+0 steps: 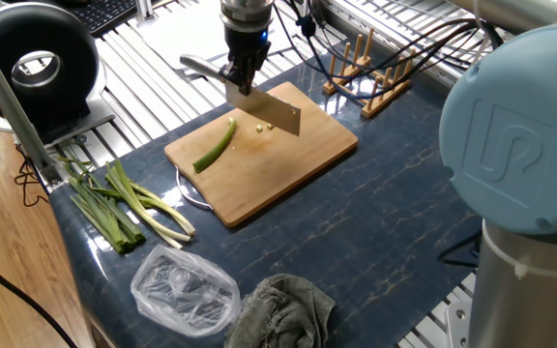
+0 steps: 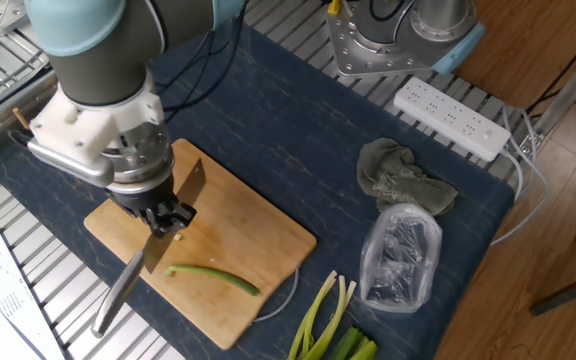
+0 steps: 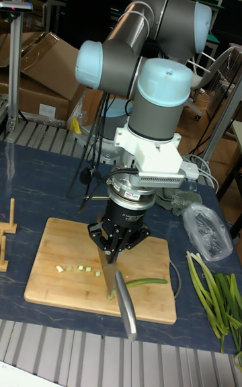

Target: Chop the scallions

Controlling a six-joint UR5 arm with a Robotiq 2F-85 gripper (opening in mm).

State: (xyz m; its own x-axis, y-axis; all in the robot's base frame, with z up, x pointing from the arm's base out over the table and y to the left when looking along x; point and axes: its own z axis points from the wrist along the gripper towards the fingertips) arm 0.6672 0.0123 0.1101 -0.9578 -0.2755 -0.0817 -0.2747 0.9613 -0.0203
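Note:
My gripper (image 1: 244, 75) is shut on a knife (image 1: 277, 112) by its blade, near the grey handle (image 2: 118, 294). The broad blade hangs over the wooden cutting board (image 1: 288, 172), just past the cut end of one green scallion stalk (image 1: 216, 145) lying on the board. That stalk (image 2: 214, 278) lies free, a little apart from the blade. Small pale scallion bits (image 1: 262, 127) lie on the board beside the blade, and bits (image 3: 74, 268) show in a short row in the tall view. A bundle of whole scallions (image 1: 124, 205) lies on the dark table off the board.
A crumpled clear plastic bag (image 1: 184, 290) and a grey cloth (image 1: 284, 309) lie near the table's front. A wooden rack (image 1: 367, 66) stands behind the board. A black round device (image 1: 33, 62) sits at the left, and a power strip (image 2: 452, 118) by the far edge.

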